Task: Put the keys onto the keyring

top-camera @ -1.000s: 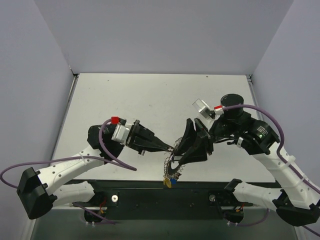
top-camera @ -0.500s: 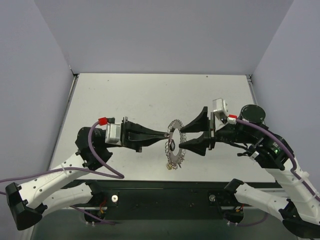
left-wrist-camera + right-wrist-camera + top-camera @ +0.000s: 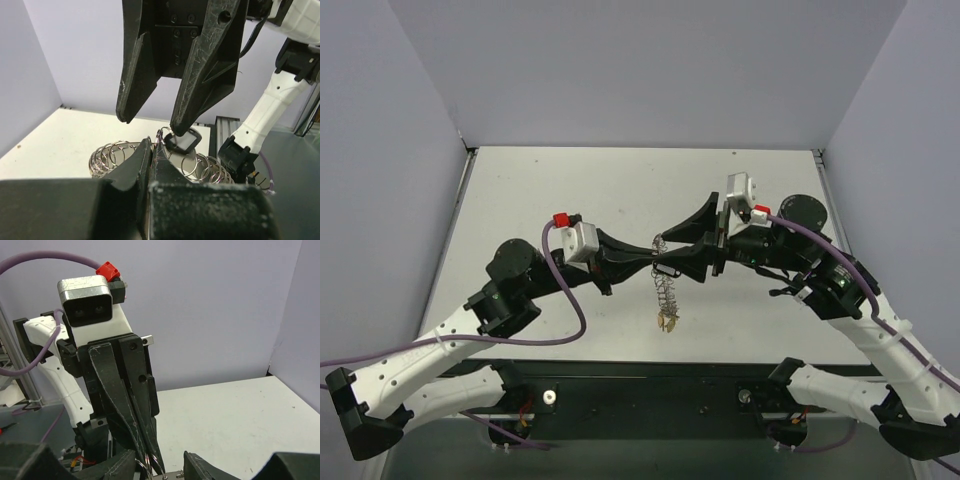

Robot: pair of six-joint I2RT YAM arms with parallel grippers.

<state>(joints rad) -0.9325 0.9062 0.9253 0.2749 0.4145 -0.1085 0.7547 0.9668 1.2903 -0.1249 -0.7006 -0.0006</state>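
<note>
**Grip.** My left gripper [image 3: 152, 151] is pinching the keyring [image 3: 111, 154] at its top, jaws fully closed on a strand of wire. The ring is hanging free between my two arms, above the near part of the table [image 3: 570, 190]. My right gripper [image 3: 150, 126] is standing open just across from it. One jaw tip is sitting on or just over a black key head [image 3: 183, 142], and I cannot tell whether they are touching. It is gripping nothing.

**Risks.** I am holding the ring by a very thin pinch, so a push from the right could make the wire slip, twist or swing away. The right jaws are closing on a very small target, and an off-centre bite could flick the black key aside instead of seating it. The tips of both grippers are crowding one another and could collide.

**Materials.** The fingers [image 3: 205, 75] are black, tapered, hard and scuffed. The ring is silvery looped wire, springy-looking, and is reading as a coil edge-on from above. Further keys [image 3: 668, 320] are dangling at its lowest point, tiny and yellowish there. The table is pale and matte.
</note>
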